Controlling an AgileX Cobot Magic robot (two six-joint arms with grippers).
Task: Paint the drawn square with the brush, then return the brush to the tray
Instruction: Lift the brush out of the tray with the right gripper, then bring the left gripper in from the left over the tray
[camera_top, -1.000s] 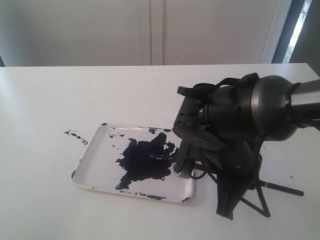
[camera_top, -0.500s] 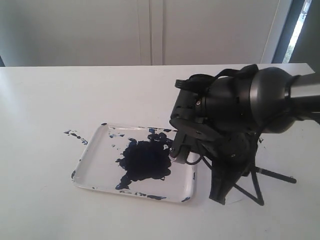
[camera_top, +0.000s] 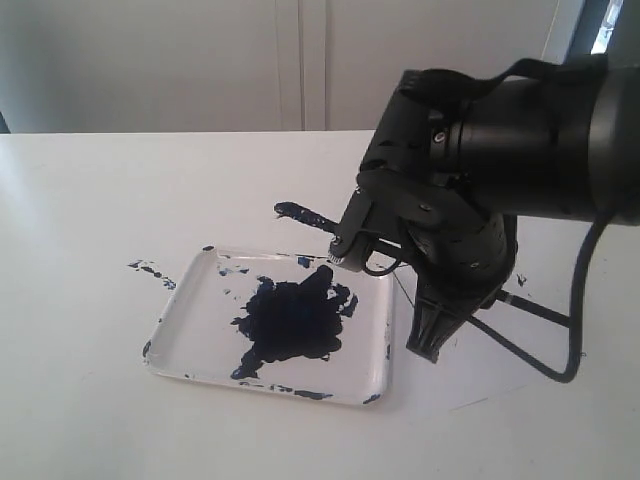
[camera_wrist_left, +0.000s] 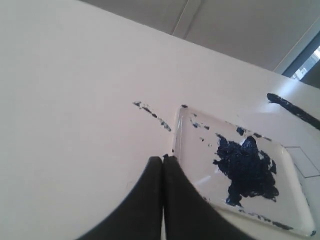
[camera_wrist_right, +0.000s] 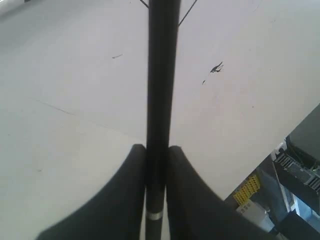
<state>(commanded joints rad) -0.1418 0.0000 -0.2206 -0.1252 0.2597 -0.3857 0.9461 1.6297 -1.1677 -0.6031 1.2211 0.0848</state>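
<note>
change: the right arm (camera_top: 520, 120) stands higher than a second ago; the brush (camera_top: 303, 214) has lifted its tip out of the blotch (camera_top: 290, 320) and clear of the tray (camera_top: 172, 318).
left pincer (camera_wrist_left: 162, 160): tips pressed together, nothing between them, over the desk (camera_top: 90, 200) near a tray corner.
paint specks (camera_top: 150, 270): dark navy, on the desk just beside the tray's far left corner.
tray: flat on the desk, paint chips along its rim, blotch at its middle.
brush: off the surface, blackened tip pointing left beyond the tray's far rim.
right pincer (camera_wrist_right: 157, 149): clamped on the brush handle.
drawn square (camera_wrist_left: 306, 161): thin outline just beside the tray, opposite the specks; white inside where it shows.
</note>
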